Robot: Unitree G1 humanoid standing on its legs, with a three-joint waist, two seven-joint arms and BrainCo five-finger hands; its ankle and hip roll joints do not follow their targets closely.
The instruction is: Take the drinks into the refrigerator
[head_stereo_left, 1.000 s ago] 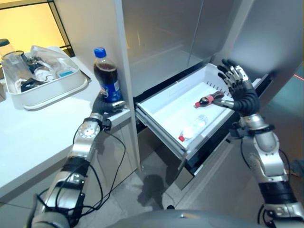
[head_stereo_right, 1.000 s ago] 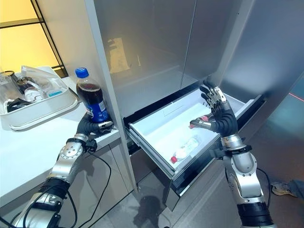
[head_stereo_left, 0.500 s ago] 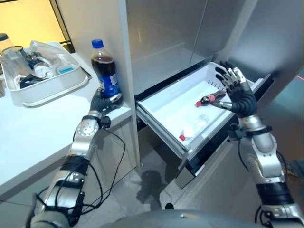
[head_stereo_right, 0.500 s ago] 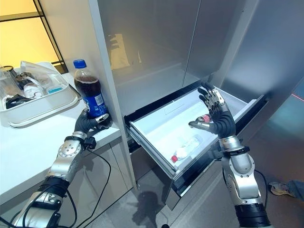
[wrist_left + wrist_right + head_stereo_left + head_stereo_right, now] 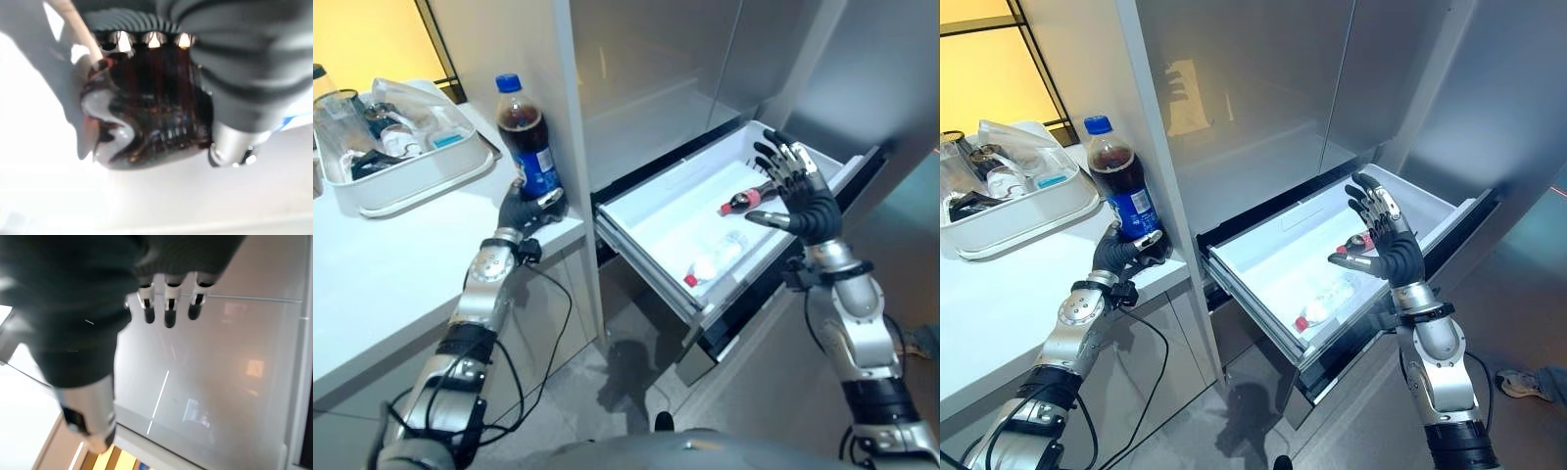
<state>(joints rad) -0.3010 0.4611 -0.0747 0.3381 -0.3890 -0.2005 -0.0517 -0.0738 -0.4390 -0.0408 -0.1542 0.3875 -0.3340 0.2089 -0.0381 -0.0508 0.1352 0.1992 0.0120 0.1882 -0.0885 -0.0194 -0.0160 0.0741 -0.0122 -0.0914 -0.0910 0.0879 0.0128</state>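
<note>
A large cola bottle with a blue cap and blue label stands at the counter's right edge. My left hand is curled round its base; the dark bottle shows between fingers and thumb in the left wrist view. The white refrigerator drawer is pulled out. Inside it lie a small dark bottle with a red cap and a clear bottle with a red cap. My right hand hovers open above the drawer's right side, fingers spread, holding nothing.
A white tub with glassware and several small items sits on the white counter at the back left. A grey cabinet panel stands between counter and refrigerator. The steel fridge doors rise behind the drawer.
My left hand has shifted the cola bottle slightly back and left on the counter. My right hand has lowered a little over the drawer, staying open.
</note>
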